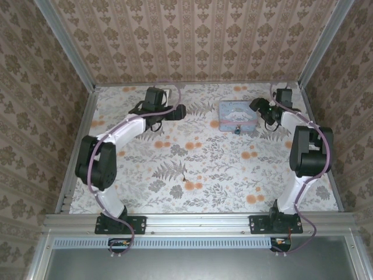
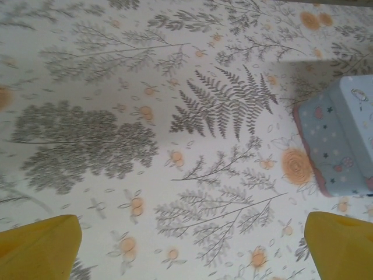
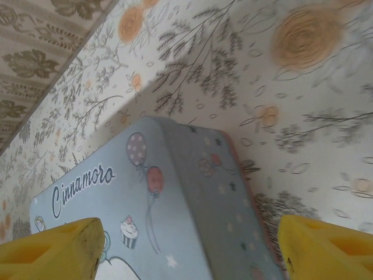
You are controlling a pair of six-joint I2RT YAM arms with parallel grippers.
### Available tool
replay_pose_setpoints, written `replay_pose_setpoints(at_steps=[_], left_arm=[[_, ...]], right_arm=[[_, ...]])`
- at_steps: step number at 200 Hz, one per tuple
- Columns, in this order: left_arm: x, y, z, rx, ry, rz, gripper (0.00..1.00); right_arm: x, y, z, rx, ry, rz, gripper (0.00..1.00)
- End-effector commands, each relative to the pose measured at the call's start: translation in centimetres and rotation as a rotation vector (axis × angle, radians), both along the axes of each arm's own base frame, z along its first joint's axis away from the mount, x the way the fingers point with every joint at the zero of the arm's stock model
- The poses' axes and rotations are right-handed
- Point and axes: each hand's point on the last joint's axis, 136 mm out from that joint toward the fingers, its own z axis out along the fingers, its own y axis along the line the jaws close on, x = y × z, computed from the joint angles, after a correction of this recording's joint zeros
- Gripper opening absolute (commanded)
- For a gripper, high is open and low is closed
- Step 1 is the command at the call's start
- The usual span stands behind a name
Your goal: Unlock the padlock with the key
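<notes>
**Both jaws apart, padlock on the tin's near side**

The jaws of the left gripper (image 2: 189,255) stand wide apart. Its yellow fingers (image 2: 41,248) hang over the bare floral table (image 2: 116,87) with nothing between them. The jaws of the right gripper (image 3: 186,255) are also apart. In its wrist view they straddle one corner of the tin (image 3: 175,192), and I cannot tell whether either finger touches the tin.

From above, the padlock (image 1: 238,131) hangs on the tin, at the middle of its near side. The right gripper sits at the tin's right end, so the padlock is near it, to its left and closer to the arm bases, outside the jaws. The left gripper is off the tin's left end, well apart from the padlock.

The padlock is a tiny dark bluish speck, far smaller than the tin, and its shackle is too small to make out. The tin is light blue with printed balloons, a cupcake and the letters "Cinnamoro", and has a pinkish lower rim.
</notes>
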Motion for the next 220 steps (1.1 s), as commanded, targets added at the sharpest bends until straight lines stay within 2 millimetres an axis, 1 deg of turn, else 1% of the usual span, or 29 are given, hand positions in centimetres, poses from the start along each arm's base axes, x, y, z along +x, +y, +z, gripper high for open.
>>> replay_pose_setpoints(at_steps=[1, 23, 47, 89, 103, 127, 152, 183, 186, 202, 203, 205, 220], left_arm=[[1.1, -2.0, 0.3, -0.121, 0.051, -0.013, 1.0], [2.4, -3.0, -0.7, -0.147, 0.082, -0.012, 1.0], [3.2, -3.6, -1.8, -0.177, 0.1, -0.011, 1.0], [3.8, -4.2, -3.4, -0.207, 0.123, -0.005, 1.0], [4.0, -4.3, -3.7, -0.214, 0.127, -0.004, 1.0], [4.1, -4.9, -4.0, -0.242, 0.144, -0.011, 1.0], [3.2, -5.8, -4.3, -0.275, 0.164, -0.029, 1.0], [1.5, -4.7, -5.1, -0.286, 0.174, -0.001, 1.0], [1.3, -4.7, -4.9, -0.291, 0.17, 0.0, 1.0], [0.1, -4.0, -5.2, -0.304, 0.176, 0.013, 1.0], [-0.4, -4.7, -5.3, -0.302, 0.18, -0.001, 1.0], [-0.9, -5.1, -5.3, -0.301, 0.181, -0.011, 1.0], [-2.2, -4.8, -5.3, -0.298, 0.177, -0.012, 1.0]], right_arm=[[0.7, 3.5, -0.7, 0.038, 0.03, 0.097, 0.77], [0.6, 6.2, -1.7, 0.02, 0.05, 0.164, 0.72], [-0.1, 8.4, -2.6, -0.005, 0.063, 0.205, 0.69], [-1.2, 13.0, -3.4, -0.015, 0.059, 0.274, 0.63], [-1.5, 14.4, -3.7, -0.023, 0.062, 0.294, 0.63], [-1.9, 16.7, -3.5, -0.012, 0.054, 0.32, 0.63], [-2.6, 19.1, -2.9, 0.013, 0.037, 0.337, 0.62], [-4.5, 21.6, -2.6, 0.028, 0.024, 0.349, 0.62], [-4.7, 21.8, -2.6, 0.03, 0.026, 0.348, 0.62], [-6.0, 22.6, -2.6, 0.041, 0.023, 0.346, 0.61], [-6.0, 22.7, -2.6, 0.041, 0.022, 0.346, 0.61], [-6.2, 22.7, -2.6, 0.041, 0.022, 0.345, 0.61], [-7.5, 23.2, -2.9, 0.049, 0.02, 0.34, 0.61]])
